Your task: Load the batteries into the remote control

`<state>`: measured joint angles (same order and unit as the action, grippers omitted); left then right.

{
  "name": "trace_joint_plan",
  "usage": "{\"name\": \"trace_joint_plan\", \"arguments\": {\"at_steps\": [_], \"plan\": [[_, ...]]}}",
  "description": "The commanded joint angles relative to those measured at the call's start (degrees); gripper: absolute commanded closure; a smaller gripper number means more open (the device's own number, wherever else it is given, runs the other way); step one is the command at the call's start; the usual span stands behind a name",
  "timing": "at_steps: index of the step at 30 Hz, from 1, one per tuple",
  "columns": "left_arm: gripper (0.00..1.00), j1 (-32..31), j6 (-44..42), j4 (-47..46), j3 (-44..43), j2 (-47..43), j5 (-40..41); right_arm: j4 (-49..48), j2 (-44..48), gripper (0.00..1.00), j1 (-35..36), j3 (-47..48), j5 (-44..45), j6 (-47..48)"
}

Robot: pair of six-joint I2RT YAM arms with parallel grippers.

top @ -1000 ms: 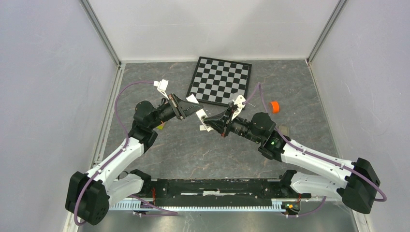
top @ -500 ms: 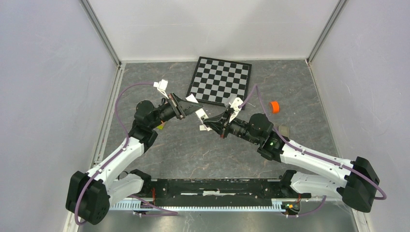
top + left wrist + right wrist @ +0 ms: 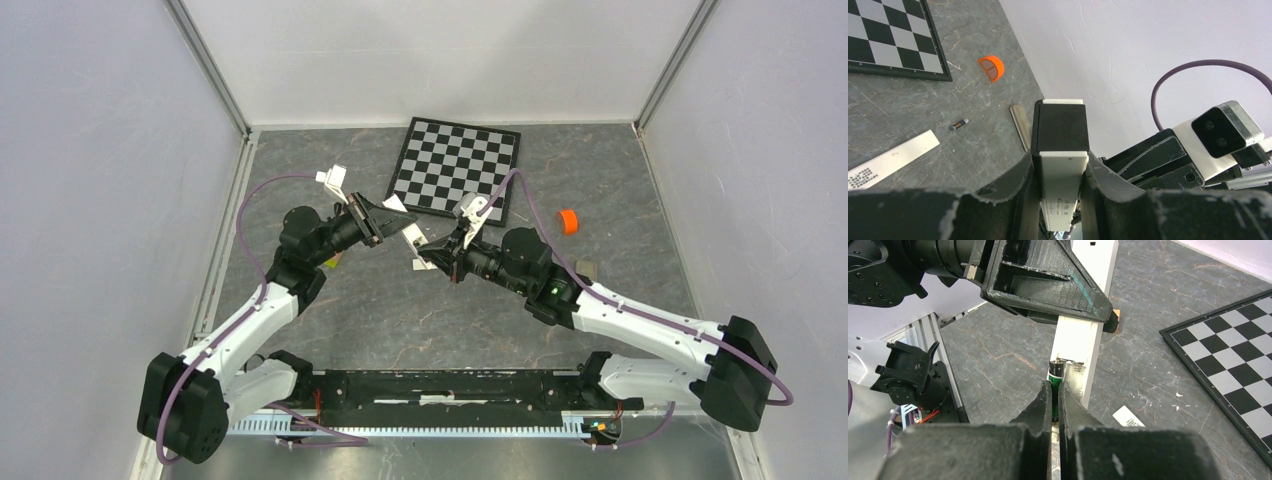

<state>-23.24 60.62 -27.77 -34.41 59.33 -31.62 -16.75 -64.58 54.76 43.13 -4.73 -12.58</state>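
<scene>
My left gripper (image 3: 1060,159) is shut on the remote control (image 3: 1062,180), a white oblong held edge-up above the table with its pale back toward the right arm. In the right wrist view the remote control (image 3: 1080,345) stands upright, one black left finger (image 3: 1048,280) across it. My right gripper (image 3: 1055,388) is shut on a dark green battery (image 3: 1056,371), whose top end sits at the open battery recess, beside its metal contact. From above, both grippers, left (image 3: 398,224) and right (image 3: 440,256), meet mid-table. A second battery (image 3: 959,124) lies on the table.
A chessboard (image 3: 455,167) lies at the back. An orange round cap (image 3: 567,221) sits to its right. A white strip with a printed code (image 3: 895,157) and a beige strip (image 3: 1020,125) lie on the grey table. Pale walls close in the left, right and back.
The right arm has moved down a little and its wrist has turned, with the battery still in its jaws. The left arm has held still.
</scene>
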Motion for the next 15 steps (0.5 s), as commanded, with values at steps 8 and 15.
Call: {"name": "trace_joint_plan", "arguments": {"at_steps": [8,15], "plan": [[0.98,0.1,2.0,-7.0,-5.1,-1.8,-2.6,19.8,-5.6,1.00,0.1,3.5,3.3,-0.1],[0.98,0.2,0.9,-6.7,-5.6,-1.6,-4.2,26.1,-10.2,0.98,0.1,8.4,3.1,0.5]]}}
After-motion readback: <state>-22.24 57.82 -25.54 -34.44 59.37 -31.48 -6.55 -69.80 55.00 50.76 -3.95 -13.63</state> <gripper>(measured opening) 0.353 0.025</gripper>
